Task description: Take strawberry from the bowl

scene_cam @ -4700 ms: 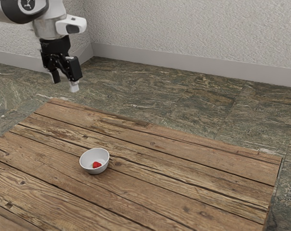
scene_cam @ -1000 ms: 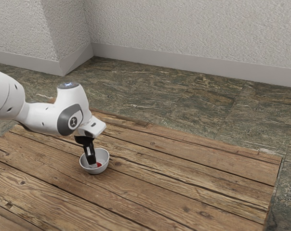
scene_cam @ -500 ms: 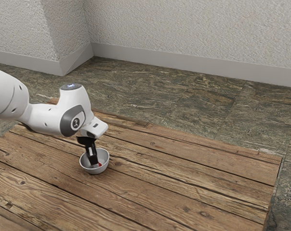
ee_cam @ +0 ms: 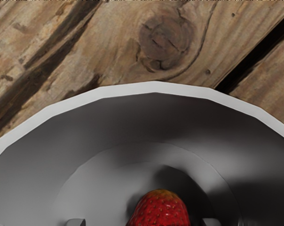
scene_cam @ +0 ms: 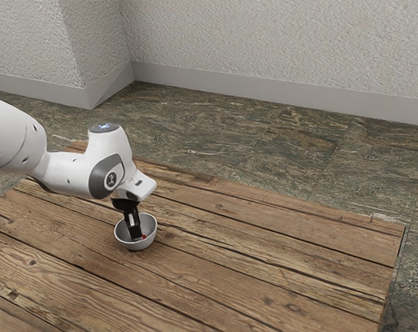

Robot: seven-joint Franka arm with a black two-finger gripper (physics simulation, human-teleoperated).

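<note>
One strawberry lies inside the bowl, low in its hollow, and we have our gripper down in there with it, coming in from the exterior view's left. The bowl itself rests on the wooden surface, toward the exterior view's left and well apart from the right edge. Our gripper is open: its fingers stand on two sides of the fruit, with a gap at each. Those gaps look unequal, so we judge that one finger would meet the strawberry first as we close, and could push or roll it before the other arrives. If the pads catch only the narrowing end, the fruit could squirt free; if we press lower or swing sideways, a finger could scrape the bowl's wall and drag the bowl along. Lifting before both sides bear on the fruit would leave it behind. As for its lie, the rounded, paler end points toward the rim beside the dark knot in the wood, probably the exterior view's right. The long axis seems to run crosswise to the closing line, which suits a pinch on the flanks, though we cannot tell whether that end is crown or tip.
</note>
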